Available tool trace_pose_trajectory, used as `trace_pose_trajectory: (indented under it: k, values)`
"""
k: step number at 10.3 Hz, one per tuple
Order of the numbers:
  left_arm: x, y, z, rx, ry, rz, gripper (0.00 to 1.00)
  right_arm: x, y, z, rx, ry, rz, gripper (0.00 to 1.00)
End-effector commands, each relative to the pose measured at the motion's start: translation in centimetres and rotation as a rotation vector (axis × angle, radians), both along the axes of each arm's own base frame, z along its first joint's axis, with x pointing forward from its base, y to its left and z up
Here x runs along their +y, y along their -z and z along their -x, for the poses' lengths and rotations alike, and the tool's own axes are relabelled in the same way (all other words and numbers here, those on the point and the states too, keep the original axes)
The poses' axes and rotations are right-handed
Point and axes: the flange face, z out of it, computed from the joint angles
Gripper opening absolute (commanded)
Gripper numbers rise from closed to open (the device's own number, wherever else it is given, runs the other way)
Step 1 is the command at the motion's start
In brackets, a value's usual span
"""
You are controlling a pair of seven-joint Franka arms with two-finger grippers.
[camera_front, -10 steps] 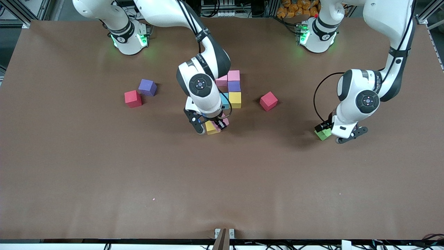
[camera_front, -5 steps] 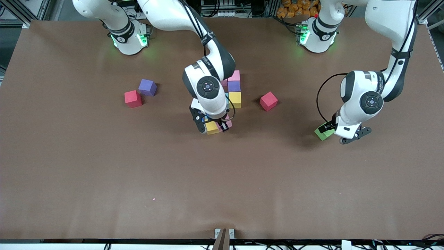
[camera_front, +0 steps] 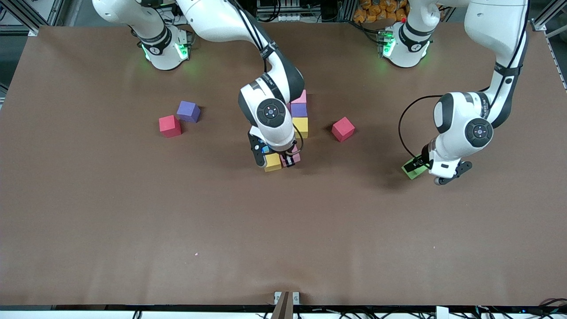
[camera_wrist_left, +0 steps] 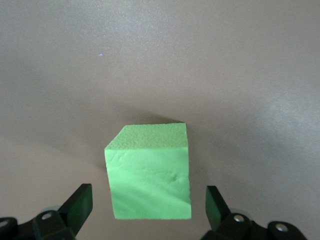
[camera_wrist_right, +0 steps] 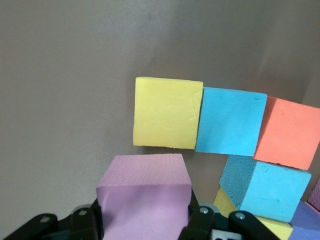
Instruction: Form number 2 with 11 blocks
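Note:
My right gripper [camera_front: 290, 159] is shut on a pink block [camera_wrist_right: 145, 195], held low at the middle of the table next to a yellow block [camera_front: 273, 162]. In the right wrist view that yellow block [camera_wrist_right: 166, 119] lies in a row with a light blue block [camera_wrist_right: 230, 121] and an orange block [camera_wrist_right: 290, 132]. A second light blue block [camera_wrist_right: 265, 187] sits beside them. A pink [camera_front: 300, 96], a purple [camera_front: 299, 110] and a yellow block [camera_front: 301, 126] form a column. My left gripper [camera_wrist_left: 148, 207] is open, one finger on each side of the green block [camera_wrist_left: 149, 172], apart from it.
A loose purple block [camera_front: 188, 110] and a crimson cube [camera_front: 170, 126] lie toward the right arm's end. Another crimson cube [camera_front: 343, 129] sits between the column and the green block [camera_front: 413, 172]. My right arm hides part of the block group in the front view.
My right gripper has carried the pink block a little toward the left arm's end, alongside the yellow block. My left gripper has shifted slightly over the green block, which has stayed put.

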Motion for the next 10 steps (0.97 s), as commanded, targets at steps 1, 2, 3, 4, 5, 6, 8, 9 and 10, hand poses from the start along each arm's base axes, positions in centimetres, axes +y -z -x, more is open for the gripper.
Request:
trace_pose_trajectory:
  k: [1,2,3,4,5,6,8,9,10]
  values:
    - [0.7,0.5,-0.1,-0.007,-0.01,0.012,1.0,0.6,0.7,-0.2,0.025,0.054,-0.008,0.44]
    - [0.9,0.8,0.0,-0.002,-0.013,0.01,1.0,0.6,1.1,-0.1,0.027,0.06,-0.006,0.44]
    - [1.0,1.6,-0.3,0.007,-0.013,0.004,1.0,0.8,1.7,0.0,0.031,0.066,-0.002,0.44]
    - [1.1,1.7,-0.5,0.006,-0.016,0.002,1.0,0.9,2.0,0.0,0.028,0.07,-0.004,0.44]
    - [1.0,1.6,-0.5,0.005,-0.016,0.002,1.0,1.0,2.3,0.1,0.031,0.078,0.0,0.44]
    - [1.1,1.6,-0.7,0.002,-0.023,0.002,0.93,1.0,3.0,0.2,0.036,0.08,0.011,0.44]
    - [1.2,1.5,-0.9,-0.002,-0.028,-0.001,0.66,0.7,3.7,0.0,0.041,0.112,0.018,0.44]
    - [1.2,1.4,-1.2,-0.007,-0.013,0.0,0.52,0.2,3.7,-0.6,0.037,0.131,0.017,0.44]
    - [1.1,1.4,-1.2,-0.007,-0.014,0.0,0.42,0.2,4.1,-0.6,0.032,0.134,0.018,0.44]
